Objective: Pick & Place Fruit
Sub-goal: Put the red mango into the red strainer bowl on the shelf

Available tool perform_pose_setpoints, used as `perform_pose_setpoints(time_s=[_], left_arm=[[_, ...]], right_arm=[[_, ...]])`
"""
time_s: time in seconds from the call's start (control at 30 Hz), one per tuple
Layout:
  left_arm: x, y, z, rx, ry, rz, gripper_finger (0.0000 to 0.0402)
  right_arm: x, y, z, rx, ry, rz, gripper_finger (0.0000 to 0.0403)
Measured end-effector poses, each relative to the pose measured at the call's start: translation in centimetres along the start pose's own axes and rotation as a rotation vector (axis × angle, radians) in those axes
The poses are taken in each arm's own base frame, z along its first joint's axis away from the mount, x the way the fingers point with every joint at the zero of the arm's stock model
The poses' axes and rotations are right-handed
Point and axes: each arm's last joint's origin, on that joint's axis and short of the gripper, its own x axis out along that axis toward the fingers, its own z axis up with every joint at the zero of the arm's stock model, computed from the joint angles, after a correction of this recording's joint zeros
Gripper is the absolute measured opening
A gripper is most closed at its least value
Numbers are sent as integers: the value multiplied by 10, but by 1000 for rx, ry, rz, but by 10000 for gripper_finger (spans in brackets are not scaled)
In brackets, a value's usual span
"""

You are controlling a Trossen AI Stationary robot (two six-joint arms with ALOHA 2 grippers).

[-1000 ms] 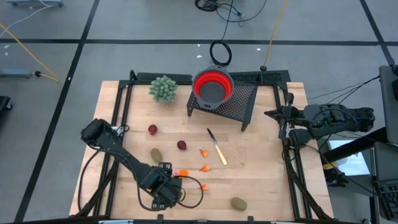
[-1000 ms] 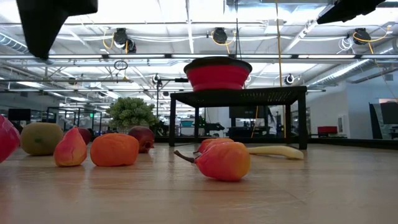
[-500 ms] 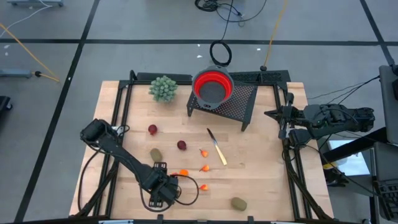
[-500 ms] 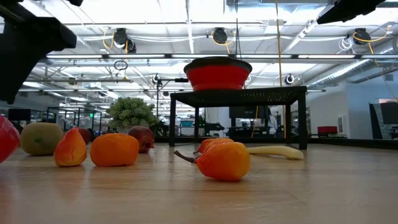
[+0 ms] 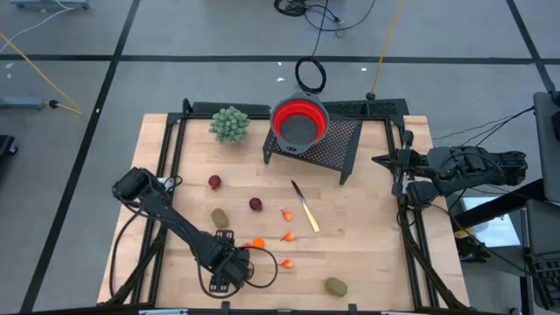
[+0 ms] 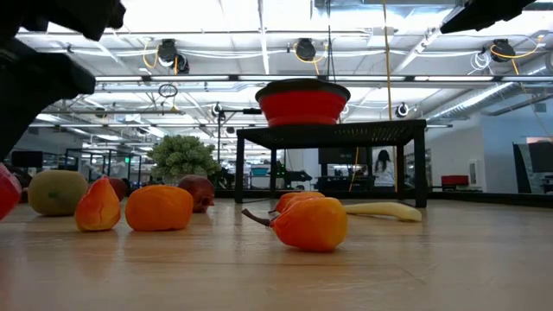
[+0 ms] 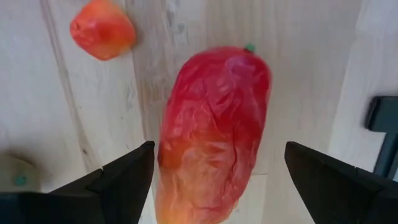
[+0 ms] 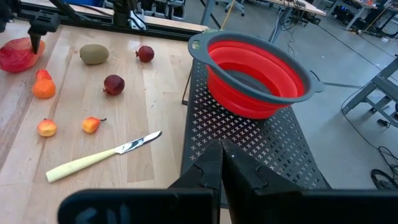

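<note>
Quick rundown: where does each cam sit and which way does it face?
High: overhead, straight down; both arms, left gripper near front edge.
Low: table height, level across fruit toward red bowl.
Left wrist: down past open fingers at red-orange oblong fruit.
Right wrist: across table, shut right gripper low.
Bowl shows in high, low, right wrist.

High: straight down. Low: table level, facing the red bowl (image 6: pixel 302 102), shared with right wrist.

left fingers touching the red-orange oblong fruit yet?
Apart. The left wrist view shows the left gripper open, its fingers straddling the oblong fruit, with bare wood visible between the far finger and the fruit; the near finger's gap is slim.
</note>
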Motion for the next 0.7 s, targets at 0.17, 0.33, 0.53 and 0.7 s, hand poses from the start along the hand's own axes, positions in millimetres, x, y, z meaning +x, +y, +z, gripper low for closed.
perform_pose_setpoints(time_s=[0.17,0.33,0.53,0.7], left_arm=[[7,2,-4,1,13,9,356],[14,3,-7,33,19,12,356],[19,3,-7,29,9,-4,356],[19,3,-8,53,3,8,354]], right_arm=[[0,0,0,0,0,0,0],[0,0,0,0,0,0,0],[0,0,0,0,-1,0,0],[0,0,0,0,0,0,0]])
